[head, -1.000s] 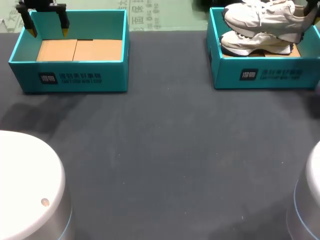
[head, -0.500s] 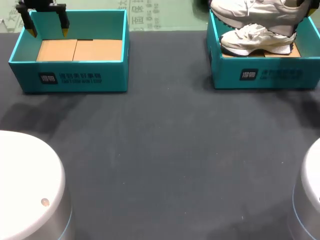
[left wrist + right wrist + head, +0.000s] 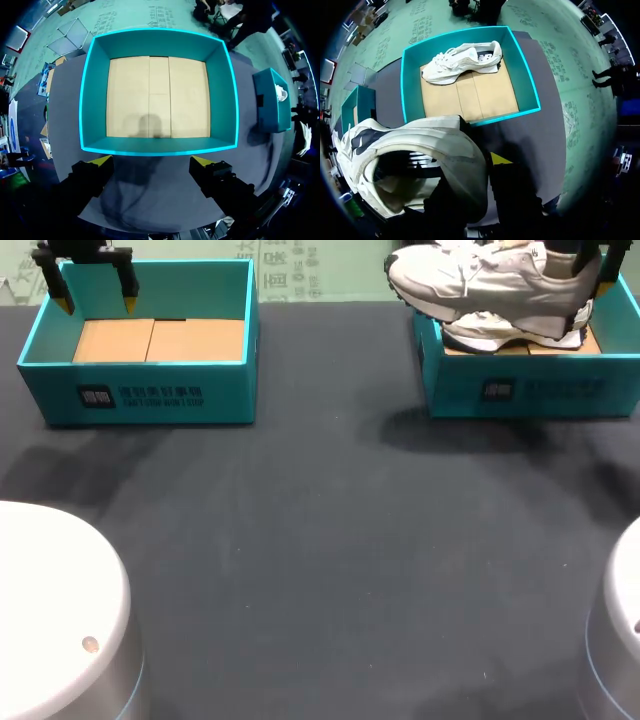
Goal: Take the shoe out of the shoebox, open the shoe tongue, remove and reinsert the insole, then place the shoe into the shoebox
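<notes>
A white sneaker [image 3: 478, 278] hangs in the air over the left wall of the right teal shoebox [image 3: 530, 390], its toe pointing left. My right gripper [image 3: 590, 275] is shut on its heel. In the right wrist view the held sneaker [image 3: 415, 150] fills the space under the right gripper [image 3: 470, 172], one yellow fingertip [image 3: 499, 159] outside the heel collar and the other hidden inside. A second white sneaker [image 3: 510, 332] lies in that shoebox [image 3: 530, 90]. My left gripper [image 3: 96, 302] hangs open over the back left of the empty left shoebox [image 3: 140, 390].
In the left wrist view the left gripper [image 3: 152, 161] hovers above the near wall of the empty box [image 3: 95, 100], which has a tan cardboard floor. The dark table [image 3: 330, 540] stretches wide between and in front of both boxes.
My right gripper has lifted the held sneaker higher and carried it left, from over the box to past its left wall. The left arm has not moved.
</notes>
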Controlling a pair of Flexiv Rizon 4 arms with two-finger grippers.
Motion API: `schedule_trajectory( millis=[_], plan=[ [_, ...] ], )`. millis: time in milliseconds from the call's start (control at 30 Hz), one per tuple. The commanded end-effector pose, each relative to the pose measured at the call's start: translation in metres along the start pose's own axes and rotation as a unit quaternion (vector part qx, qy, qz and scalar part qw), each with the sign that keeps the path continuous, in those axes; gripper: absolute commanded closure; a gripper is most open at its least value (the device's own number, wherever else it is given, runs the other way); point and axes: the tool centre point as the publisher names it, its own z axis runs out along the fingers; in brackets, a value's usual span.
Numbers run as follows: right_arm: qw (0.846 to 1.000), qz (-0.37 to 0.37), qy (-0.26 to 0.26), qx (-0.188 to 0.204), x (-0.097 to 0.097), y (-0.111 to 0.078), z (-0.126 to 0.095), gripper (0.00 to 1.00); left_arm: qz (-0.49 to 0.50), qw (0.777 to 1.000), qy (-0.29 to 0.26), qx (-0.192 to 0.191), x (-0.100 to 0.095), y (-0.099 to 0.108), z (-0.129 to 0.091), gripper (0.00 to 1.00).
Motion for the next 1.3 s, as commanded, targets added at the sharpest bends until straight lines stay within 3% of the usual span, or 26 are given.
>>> schedule_trajectory(
  millis=[33,300,767,933,1300],
  plan=[
    [1.0,0.001,0.003,-0.005,-0.002,-0.003,-0.001,1.0,0.0,1.0,0.0,0.0,0.0,0.0,0.0,0.0],
    [1.0,-0.004,0.001,-0.004,0.003,-0.007,0.0,1.0,0.0,1.0,0.0,0.0,0.0,0.0,0.0,0.0],
    [0.999,-0.027,-0.021,-0.028,0.072,-0.127,0.018,1.0,0.0,1.0,0.0,0.0,0.0,0.0,0.0,0.0],
    [0.999,-0.036,-0.027,-0.005,0.098,-0.163,0.027,1.0,0.0,1.0,0.0,0.0,0.0,0.0,0.0,0.0],
    [0.999,-0.036,-0.027,-0.005,0.098,-0.163,0.027,1.0,0.0,1.0,0.0,0.0,0.0,0.0,0.0,0.0]
  ],
)
